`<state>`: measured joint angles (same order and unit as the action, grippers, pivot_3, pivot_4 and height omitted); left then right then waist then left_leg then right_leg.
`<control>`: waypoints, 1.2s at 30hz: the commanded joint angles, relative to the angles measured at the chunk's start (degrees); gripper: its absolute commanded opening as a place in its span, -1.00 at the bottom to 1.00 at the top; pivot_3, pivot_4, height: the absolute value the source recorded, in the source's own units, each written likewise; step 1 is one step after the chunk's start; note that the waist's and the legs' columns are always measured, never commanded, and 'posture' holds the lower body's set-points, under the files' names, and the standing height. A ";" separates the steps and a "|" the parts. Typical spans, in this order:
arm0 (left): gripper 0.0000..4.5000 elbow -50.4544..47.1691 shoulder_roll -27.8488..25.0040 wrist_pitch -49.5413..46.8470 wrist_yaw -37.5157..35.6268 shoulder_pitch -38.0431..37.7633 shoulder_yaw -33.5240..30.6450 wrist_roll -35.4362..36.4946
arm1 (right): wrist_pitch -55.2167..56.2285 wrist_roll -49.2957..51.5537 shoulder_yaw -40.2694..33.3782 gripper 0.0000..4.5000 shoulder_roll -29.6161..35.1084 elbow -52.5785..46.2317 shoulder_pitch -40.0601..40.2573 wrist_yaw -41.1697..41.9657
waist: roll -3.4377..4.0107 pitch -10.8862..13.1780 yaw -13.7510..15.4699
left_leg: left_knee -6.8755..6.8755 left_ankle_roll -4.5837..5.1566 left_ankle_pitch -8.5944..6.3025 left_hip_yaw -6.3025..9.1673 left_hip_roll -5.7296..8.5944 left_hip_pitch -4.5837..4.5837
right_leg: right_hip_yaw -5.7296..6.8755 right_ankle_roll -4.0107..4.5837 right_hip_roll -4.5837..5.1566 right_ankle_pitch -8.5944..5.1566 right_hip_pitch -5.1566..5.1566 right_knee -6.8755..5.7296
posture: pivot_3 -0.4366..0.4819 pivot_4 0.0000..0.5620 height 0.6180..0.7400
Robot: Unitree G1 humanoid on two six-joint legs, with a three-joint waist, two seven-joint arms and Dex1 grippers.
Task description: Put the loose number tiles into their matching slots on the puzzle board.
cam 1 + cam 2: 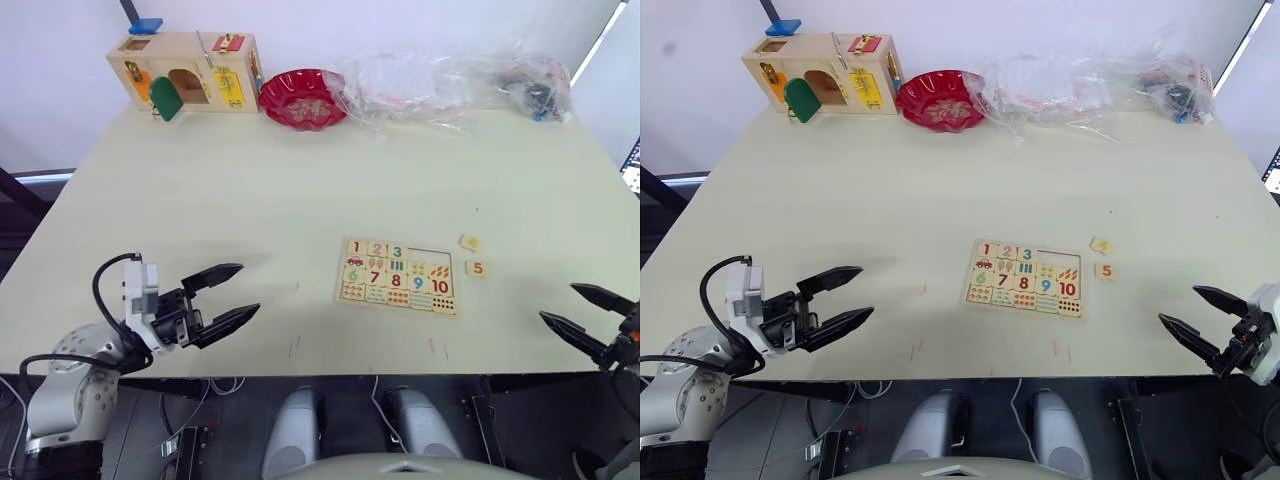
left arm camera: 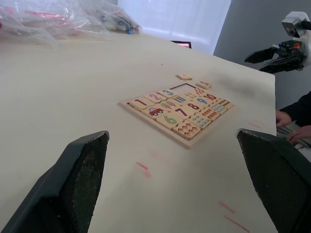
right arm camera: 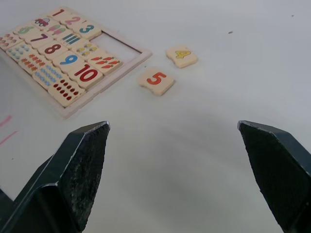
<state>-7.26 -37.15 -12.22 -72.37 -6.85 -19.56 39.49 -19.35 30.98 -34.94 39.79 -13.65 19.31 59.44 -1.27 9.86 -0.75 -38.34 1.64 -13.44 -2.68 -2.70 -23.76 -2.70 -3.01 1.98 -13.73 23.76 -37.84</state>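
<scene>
On the cream counter (image 1: 250, 190), the flat rectangular pale-wood puzzle board (image 1: 398, 276) sits right of centre; tiles 1, 2, 3 seated in its top row, last two slots (image 1: 430, 257) bare. Loose yellow 4 tile (image 3: 181, 55) and orange 5 tile (image 3: 156, 79) lie just off the board at 3 o'clock. Left pincer (image 1: 224, 297) at 8 o'clock, spread, empty. Right pincer (image 1: 586, 314) at 4 o'clock, spread, empty.

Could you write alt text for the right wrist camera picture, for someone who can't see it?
Two loose number tiles, an orange 5 and a yellow 4, lie on the table beside the puzzle board, where 1, 2 and 3 already sit and two slots are bare. The right claw is open and holds nothing.
</scene>
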 commanded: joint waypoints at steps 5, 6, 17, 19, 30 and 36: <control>1.00 -2.07 0.18 1.64 0.59 3.03 1.01 -0.39 | 4.42 -4.74 5.96 0.97 5.58 1.19 -7.13 0.47 | 0.00 0.00 -0.06 | -0.01 0.00 0.00 -0.03 0.01 0.01 | -0.01 -0.01 0.00 0.00 0.00 0.00 | -0.05 -0.47 1.00; 1.00 -1.87 0.78 2.06 0.32 3.64 1.13 0.12 | 5.07 -5.40 7.24 0.97 6.36 2.61 -9.11 0.69 | 0.00 0.00 -0.12 | -0.01 0.00 0.00 -0.04 0.02 0.01 | -0.05 -0.01 0.00 0.01 0.02 0.00 | -0.05 -0.47 1.00; 1.00 4.74 -2.66 -0.03 -10.91 11.17 3.35 2.76 | 8.65 -10.13 24.48 0.97 12.49 25.50 -34.84 14.55 | 0.02 0.03 -0.03 | 0.00 0.01 0.01 -0.15 0.24 -0.08 | 0.07 0.22 -0.08 0.14 0.02 0.01 | -0.05 -0.47 1.00; 1.00 4.94 -2.58 -0.36 -11.21 11.75 3.29 2.87 | 6.24 -10.86 26.24 0.97 11.49 29.12 -39.53 13.16 | 0.02 0.04 -0.14 | -0.01 0.01 0.01 -0.15 0.27 -0.08 | 0.03 0.21 -0.04 0.14 0.03 0.01 | -0.05 -0.47 1.00; 1.00 5.84 -2.92 -1.20 -11.85 13.24 1.67 4.31 | 5.89 -19.82 36.16 0.97 6.80 45.68 -55.14 11.35 | 0.03 0.04 0.02 | 0.01 0.01 0.01 -0.14 0.30 -0.13 | 0.08 0.21 -0.03 0.16 0.05 0.00 | -0.05 -0.47 1.00; 1.00 5.95 -2.57 -1.39 -11.15 12.95 0.20 5.01 | 6.90 -22.85 38.22 0.97 5.13 51.57 -58.76 10.81 | 0.03 0.05 -0.28 | 0.01 0.01 0.01 -0.16 0.31 -0.09 | 0.07 0.21 -0.02 0.16 0.04 -0.02 | -0.05 -0.47 1.00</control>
<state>-0.40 -39.20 -13.60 -83.60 6.21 -17.65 43.05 -13.01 8.26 3.78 44.68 37.39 -37.75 70.11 -1.24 9.91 -1.03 -38.33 1.65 -13.43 -2.85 -2.40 -23.85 -2.63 -2.80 1.95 -13.57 23.81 -37.86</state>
